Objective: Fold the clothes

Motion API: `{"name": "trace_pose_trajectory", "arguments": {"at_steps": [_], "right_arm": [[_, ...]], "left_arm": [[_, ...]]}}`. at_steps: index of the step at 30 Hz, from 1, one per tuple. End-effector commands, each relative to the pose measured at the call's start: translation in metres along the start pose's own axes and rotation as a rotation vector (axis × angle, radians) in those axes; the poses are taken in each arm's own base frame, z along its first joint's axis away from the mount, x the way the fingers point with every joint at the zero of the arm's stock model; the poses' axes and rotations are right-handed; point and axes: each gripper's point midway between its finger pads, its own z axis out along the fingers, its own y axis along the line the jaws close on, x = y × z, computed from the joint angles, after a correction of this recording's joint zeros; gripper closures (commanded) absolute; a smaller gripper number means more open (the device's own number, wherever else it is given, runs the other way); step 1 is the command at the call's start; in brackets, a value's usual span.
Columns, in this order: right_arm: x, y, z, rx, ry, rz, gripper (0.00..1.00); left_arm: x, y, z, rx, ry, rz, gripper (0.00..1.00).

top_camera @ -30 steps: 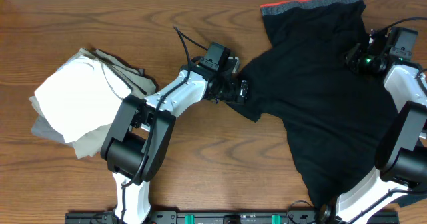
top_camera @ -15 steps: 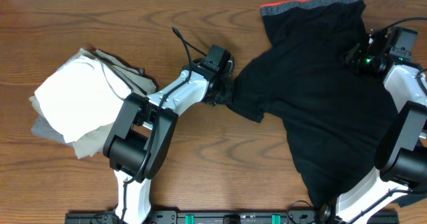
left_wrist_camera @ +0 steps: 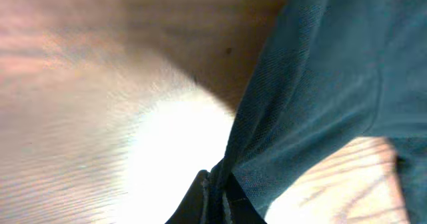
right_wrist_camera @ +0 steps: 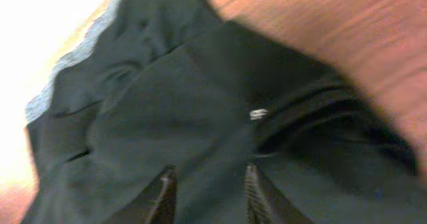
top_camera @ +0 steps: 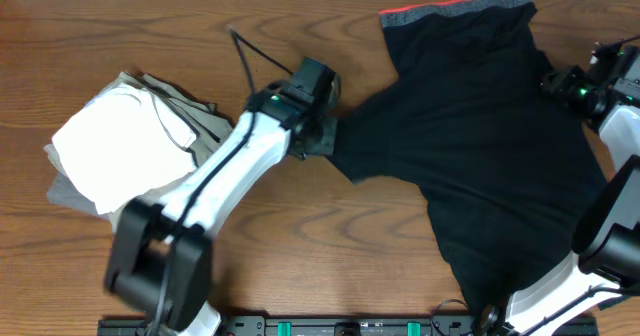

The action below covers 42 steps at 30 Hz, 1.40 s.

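Here's the black garment [top_camera: 480, 126], spread loosely across the wooden table [top_camera: 330, 256], with its red-and-grey band [top_camera: 455, 8] along the far edge. At the garment's left corner, the left gripper [top_camera: 325, 136] has its jaws pressed together on a pinch of the fabric. The cloth runs taut from that corner into the main body. The left wrist view confirms it: the left gripper [left_wrist_camera: 217, 187] sits at the bottom of the frame, and a tight fold of the garment [left_wrist_camera: 320, 84] comes straight out of its closed tips (the fabric reads bluish there, under glare off the wood).

Over at the garment's right edge, the right gripper [top_camera: 562, 82] is low over the cloth, a green light glowing on its body. From the right wrist camera, the right gripper [right_wrist_camera: 210, 191] shows two fingers [right_wrist_camera: 163, 194] standing apart, with rumpled dark fabric [right_wrist_camera: 167, 97] filling the gap. Whether they actually bite the cloth, I cannot tell. A small pale fleck [right_wrist_camera: 258, 114] sits on the fabric just beyond the fingers.

Well to the garment's left, past the left arm, lies a pile of pale clothes [top_camera: 120, 156], white on top of beige and grey.
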Motion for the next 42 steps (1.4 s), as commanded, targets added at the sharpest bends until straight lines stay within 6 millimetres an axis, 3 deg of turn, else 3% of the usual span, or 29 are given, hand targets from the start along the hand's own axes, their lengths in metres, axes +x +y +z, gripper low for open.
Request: {"name": "trace_pose_trajectory", "arguments": {"at_steps": [1, 7, 16, 22, 25, 27, 29, 31, 34, 38, 42], "right_arm": [[-0.009, -0.008, -0.005, 0.051, -0.033, -0.010, 0.64], [-0.003, -0.012, 0.013, 0.067, -0.029, -0.012, 0.64], [0.006, -0.020, 0.055, 0.031, -0.037, 0.121, 0.49], [0.010, -0.024, 0.070, 0.022, -0.048, 0.171, 0.48], [0.009, -0.028, 0.074, 0.031, -0.061, 0.188, 0.56], [0.006, -0.027, 0.074, 0.027, -0.072, 0.184, 0.83], [0.000, -0.022, 0.073, -0.002, -0.089, 0.175, 0.99], [-0.010, -0.008, 0.067, -0.084, -0.108, 0.154, 0.99], [-0.036, 0.021, 0.040, -0.243, -0.148, 0.103, 0.99], [-0.068, 0.055, -0.016, -0.349, -0.220, 0.040, 0.99], [-0.090, 0.088, -0.079, -0.395, -0.299, -0.030, 0.99]], "left_arm": [[-0.008, 0.010, -0.012, -0.048, -0.051, 0.026, 0.94], [-0.008, 0.010, -0.014, -0.048, -0.053, 0.025, 0.94], [-0.008, 0.009, -0.014, -0.047, -0.055, 0.025, 0.93], [-0.008, 0.009, -0.014, -0.047, -0.054, 0.025, 0.93], [-0.008, 0.009, -0.014, -0.047, -0.054, 0.025, 0.93], [-0.008, 0.009, -0.014, -0.047, -0.055, 0.025, 0.93], [-0.009, 0.010, -0.014, -0.049, -0.055, 0.026, 0.93], [-0.009, 0.011, -0.014, -0.056, -0.058, 0.025, 0.93], [-0.011, 0.015, -0.017, -0.082, -0.074, 0.025, 0.94], [-0.019, 0.020, -0.034, -0.118, -0.131, 0.026, 0.94], [-0.030, 0.024, -0.068, -0.151, -0.235, 0.022, 0.94]]}}
